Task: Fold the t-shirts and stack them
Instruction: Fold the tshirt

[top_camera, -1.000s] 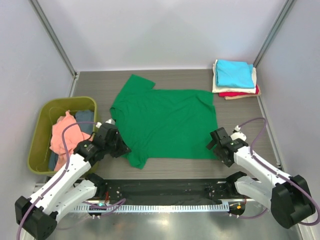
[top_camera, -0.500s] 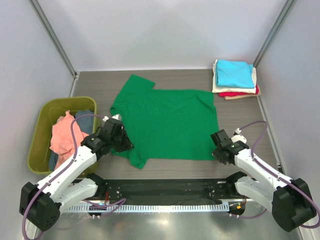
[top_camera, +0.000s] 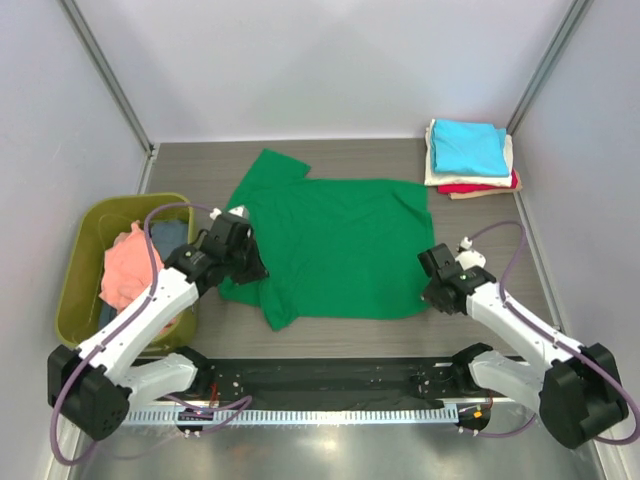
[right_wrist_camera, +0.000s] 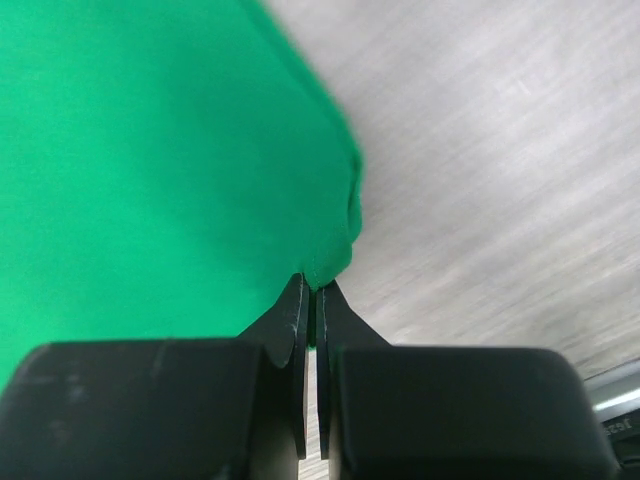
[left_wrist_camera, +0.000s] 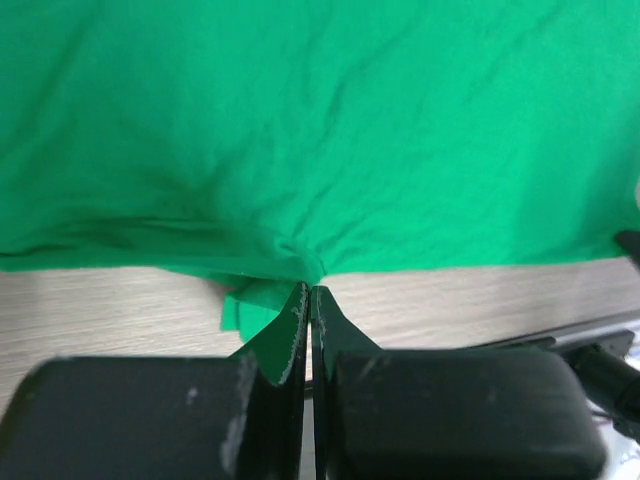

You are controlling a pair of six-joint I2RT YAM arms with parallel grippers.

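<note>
A bright green t-shirt (top_camera: 330, 240) lies spread in the middle of the table, also filling the left wrist view (left_wrist_camera: 320, 130) and the right wrist view (right_wrist_camera: 150, 150). My left gripper (top_camera: 243, 268) is shut on its near left edge (left_wrist_camera: 309, 288), lifting the cloth a little. At the shirt's near right corner my right gripper (top_camera: 432, 290) is shut on the hem (right_wrist_camera: 312, 282). A stack of folded t-shirts (top_camera: 470, 158), cyan on top over cream and red, sits at the back right. Salmon-pink (top_camera: 125, 270) and dark blue-grey (top_camera: 170, 240) shirts lie in the tub.
An olive-green plastic tub (top_camera: 90, 225) stands at the left edge of the table. A black rail (top_camera: 330, 380) runs along the near edge between the arm bases. Grey walls enclose the back and both sides.
The right gripper has shut on the shirt's near right corner. The left gripper has carried the near left edge away from the front, folding the lower sleeve area inward.
</note>
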